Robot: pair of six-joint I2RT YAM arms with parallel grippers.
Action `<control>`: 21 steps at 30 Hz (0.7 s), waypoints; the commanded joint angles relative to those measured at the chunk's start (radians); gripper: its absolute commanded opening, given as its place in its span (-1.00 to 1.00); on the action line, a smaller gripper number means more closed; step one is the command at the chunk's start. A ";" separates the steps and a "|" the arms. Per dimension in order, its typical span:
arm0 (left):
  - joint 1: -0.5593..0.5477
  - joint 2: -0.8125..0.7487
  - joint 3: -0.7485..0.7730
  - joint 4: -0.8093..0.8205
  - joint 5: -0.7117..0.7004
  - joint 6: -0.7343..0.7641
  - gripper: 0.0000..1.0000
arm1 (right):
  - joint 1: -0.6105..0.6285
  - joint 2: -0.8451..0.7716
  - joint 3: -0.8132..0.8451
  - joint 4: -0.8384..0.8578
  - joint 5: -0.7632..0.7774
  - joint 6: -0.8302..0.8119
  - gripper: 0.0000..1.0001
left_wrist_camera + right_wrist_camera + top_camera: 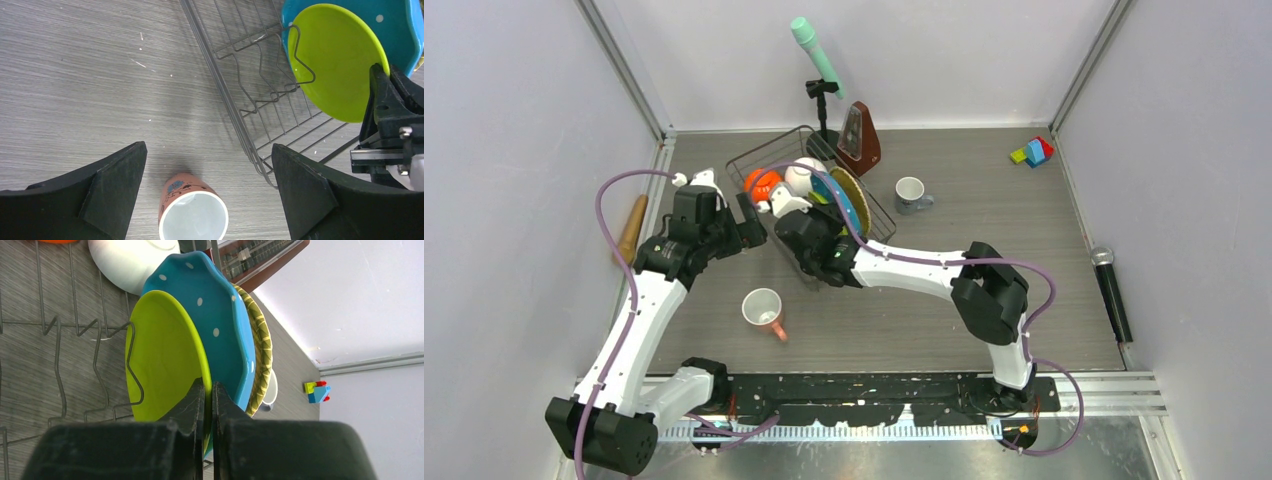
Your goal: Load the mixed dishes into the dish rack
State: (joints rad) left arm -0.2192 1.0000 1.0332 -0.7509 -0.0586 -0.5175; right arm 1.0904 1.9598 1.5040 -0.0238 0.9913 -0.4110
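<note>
Now rack [220, 85] holds orange bowl [759, 183], white bowl [130, 260], yellow plate [262, 350], blue plate [220, 315], green plate [165, 355]; right gripper [208, 385] clamped on green plate's rim; left gripper [208, 147] open over pink mug [187, 200] standing on table [1024, 250]

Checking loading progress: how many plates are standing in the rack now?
3, upright side by side in the dish rack: the lime green plate, its rim pinched in the right gripper; the blue white-dotted plate behind it; the yellow woven-pattern plate last. None seems hidden.

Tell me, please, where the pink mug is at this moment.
In the top view the pink mug sits on the table left of centre, outside the dish rack, below the left gripper.
</note>
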 commanded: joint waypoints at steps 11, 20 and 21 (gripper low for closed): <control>0.005 -0.032 0.017 -0.005 0.012 -0.017 0.99 | -0.042 0.036 0.096 -0.104 -0.076 0.223 -0.67; 0.006 -0.052 0.016 -0.047 -0.012 -0.006 0.99 | -0.050 0.016 0.168 -0.167 -0.118 0.265 0.77; 0.006 -0.053 0.014 -0.048 -0.012 -0.004 0.99 | -0.050 0.006 0.176 -0.196 -0.124 0.270 0.78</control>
State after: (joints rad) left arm -0.2192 0.9703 1.0332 -0.7856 -0.0483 -0.5343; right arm 1.0527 2.0094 1.6001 -0.1787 0.8654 -0.1791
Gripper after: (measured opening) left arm 0.995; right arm 0.877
